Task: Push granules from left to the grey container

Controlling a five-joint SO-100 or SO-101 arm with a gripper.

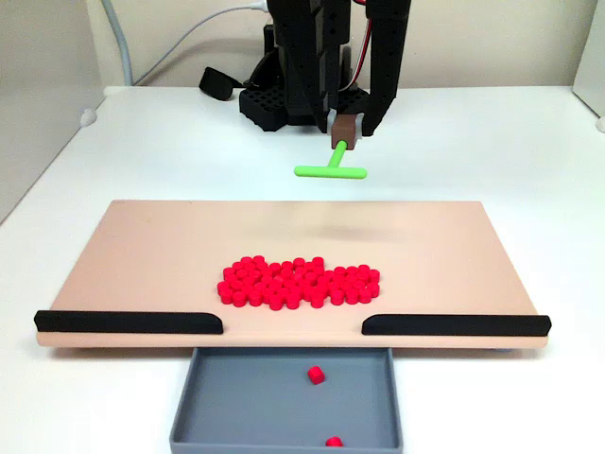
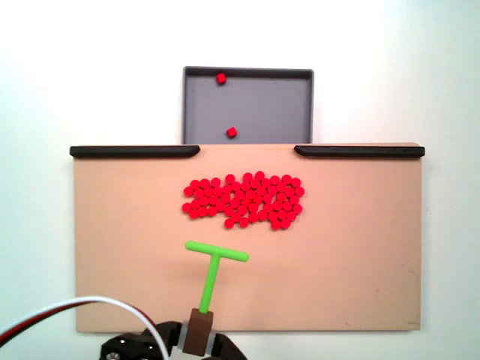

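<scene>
A dense patch of red granules lies on the beige board, near its front middle, and in the other fixed view just below the gap between the black strips. Two granules sit inside the grey container, which stands beyond the board's gap. My gripper is shut on the brown handle of a green T-shaped pusher. The pusher hangs behind the granule patch, apart from it, on the side away from the container.
Two black strips edge the board's container side, leaving a gap in the middle. The arm's black base stands at the table's back. A white cable runs near the arm.
</scene>
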